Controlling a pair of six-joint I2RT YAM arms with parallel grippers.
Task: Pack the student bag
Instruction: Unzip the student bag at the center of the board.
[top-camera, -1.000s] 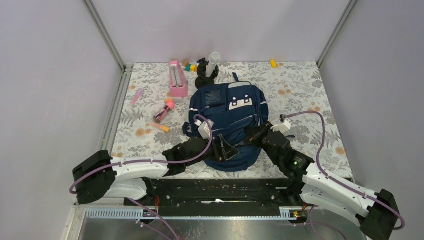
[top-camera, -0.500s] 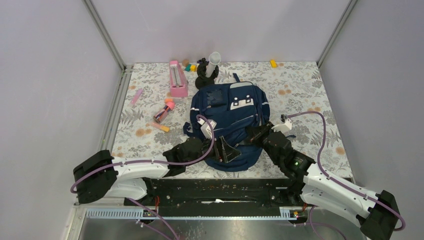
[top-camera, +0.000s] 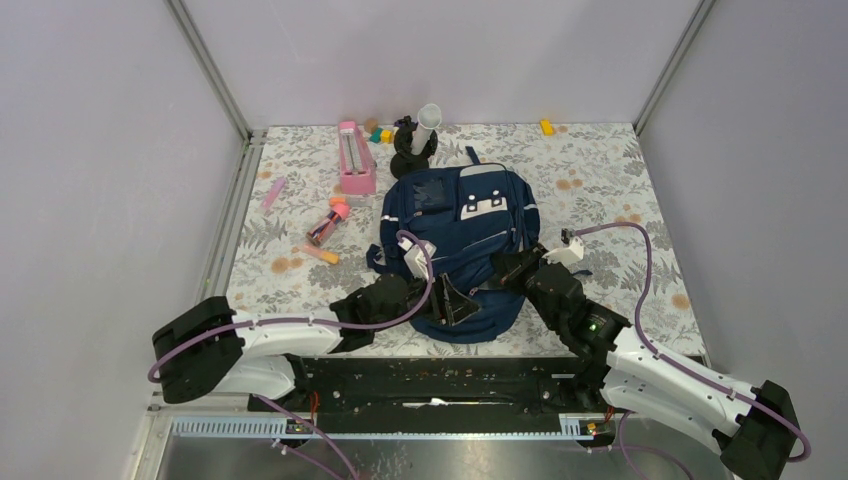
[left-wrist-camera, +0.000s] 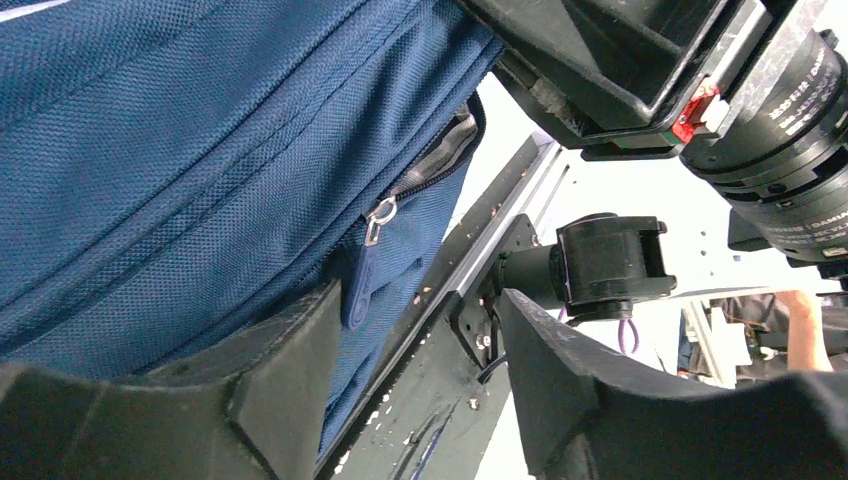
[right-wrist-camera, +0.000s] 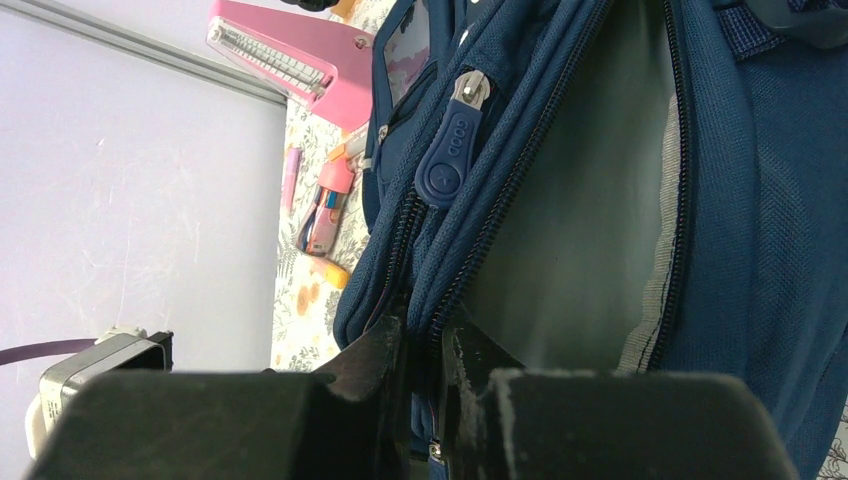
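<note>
The zipper pull (left-wrist-camera: 358, 285) is seen close beside the left tool (left-wrist-camera: 420, 310), spread apart, while the bag (right-wrist-camera: 760, 250) is pinched at its edge by the right tool (right-wrist-camera: 425, 340).

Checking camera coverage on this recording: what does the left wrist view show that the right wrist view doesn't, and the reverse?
Only the left wrist view: the left end effector, open with nothing between its fingers, and the dark rail below the bag.
Only the right wrist view: the right end effector shut on the bag's zippered opening edge, the light grey lining, and a pink stapler-like tool.
Both: the navy student bag and a navy zipper pull; whether it is the same pull, I cannot tell.
</note>
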